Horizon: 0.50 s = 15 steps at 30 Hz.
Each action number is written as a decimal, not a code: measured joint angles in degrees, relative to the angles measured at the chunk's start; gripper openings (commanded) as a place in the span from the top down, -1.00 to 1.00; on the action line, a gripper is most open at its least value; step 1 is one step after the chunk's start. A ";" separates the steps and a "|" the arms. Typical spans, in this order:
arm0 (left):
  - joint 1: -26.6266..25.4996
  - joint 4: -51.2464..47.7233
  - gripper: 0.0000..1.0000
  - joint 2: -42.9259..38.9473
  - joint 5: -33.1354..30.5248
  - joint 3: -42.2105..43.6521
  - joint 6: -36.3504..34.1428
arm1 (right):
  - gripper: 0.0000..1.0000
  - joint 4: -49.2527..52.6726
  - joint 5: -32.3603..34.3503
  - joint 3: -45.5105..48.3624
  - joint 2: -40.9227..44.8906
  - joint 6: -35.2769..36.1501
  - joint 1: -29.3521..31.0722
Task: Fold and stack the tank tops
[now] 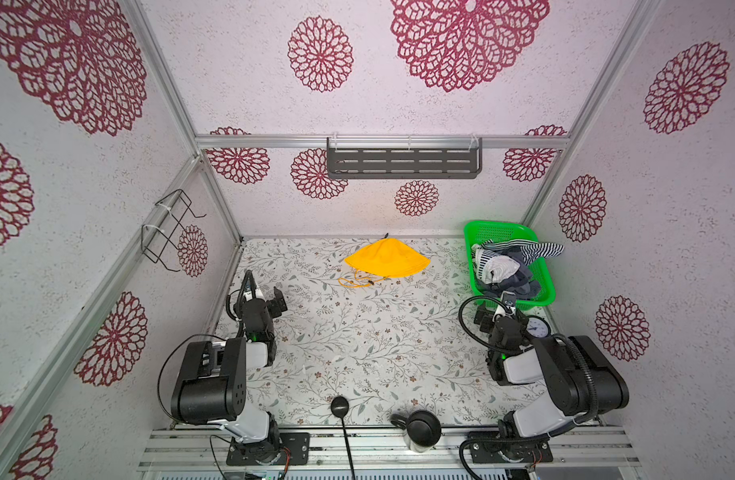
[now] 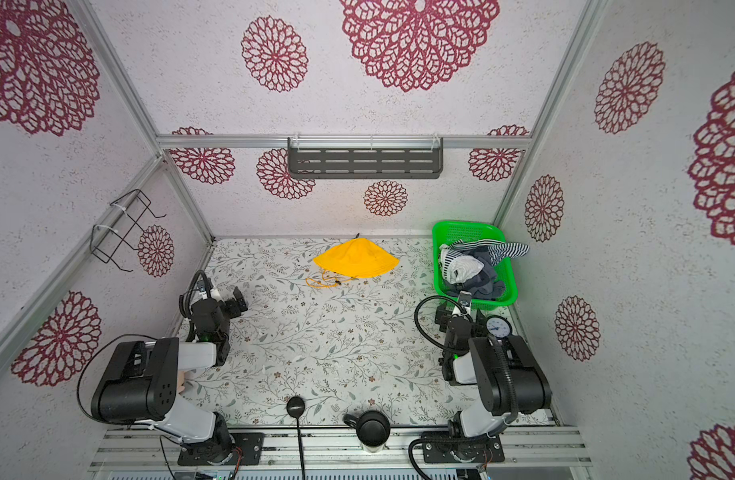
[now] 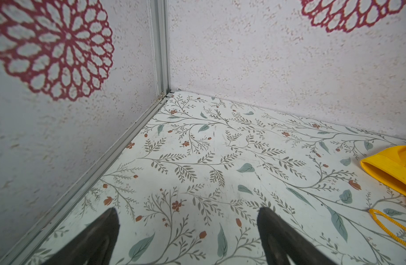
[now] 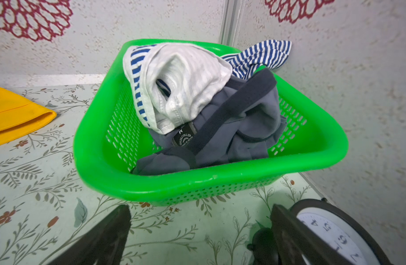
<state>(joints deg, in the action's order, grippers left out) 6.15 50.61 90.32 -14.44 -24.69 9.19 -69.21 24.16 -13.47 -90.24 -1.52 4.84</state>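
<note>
Left pincer (image 3: 188, 218): hangs released, jaws wide apart, nothing between the fingers (image 3: 98, 236). Beneath and ahead of it, only bare floral bench (image 3: 220, 149) running to the wall corner. Off to one side of it in its wrist view, well apart: just an edge of the yellow hat (image 3: 392, 167) and a loop of its cord (image 3: 390, 227).

Seen whole in both top views alone: the hat (image 1: 386, 259), lying between the two pincers and farther back than either, cord trailing toward the left one. Also given by the top views only: a black ladle (image 1: 340, 406) and a black mug (image 1: 419, 428) at the bench's front edge, behind both pincers.

Right pincer (image 4: 200, 210): likewise released, jaws wide, grasping nothing, hovering just short of the green basket (image 4: 197, 183). Tank tops all inside that basket, straight ahead of this pincer:
- slate blue-grey top (image 4: 243, 119) nearest, dark strap across it;
- striped top (image 4: 181, 75) heaped on it, pale side outward;
- second striped top (image 4: 259, 55) draped over the far rim.

Neck label marked M legible in the right wrist view only; from above, merely a crumpled heap (image 1: 509, 266). Clock (image 4: 330, 234) close against the pincer's outer finger; touching or not, cannot tell.
</note>
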 measured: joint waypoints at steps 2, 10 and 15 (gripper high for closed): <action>0.00 0.00 -0.95 0.00 0.00 0.00 0.00 | -0.98 0.22 -0.57 0.00 0.04 -0.04 -0.42; 0.02 -0.55 -0.95 0.00 0.04 0.00 0.02 | -0.98 0.63 -1.97 0.00 0.35 -0.11 -1.05; 0.15 -1.44 -0.97 -0.55 -0.20 -0.02 0.04 | -0.96 2.97 -3.23 -0.39 1.49 -0.66 -2.12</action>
<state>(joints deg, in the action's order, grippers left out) 6.31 49.17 89.78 -14.63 -24.71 9.23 -66.24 20.93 -13.87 -88.75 -2.17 2.72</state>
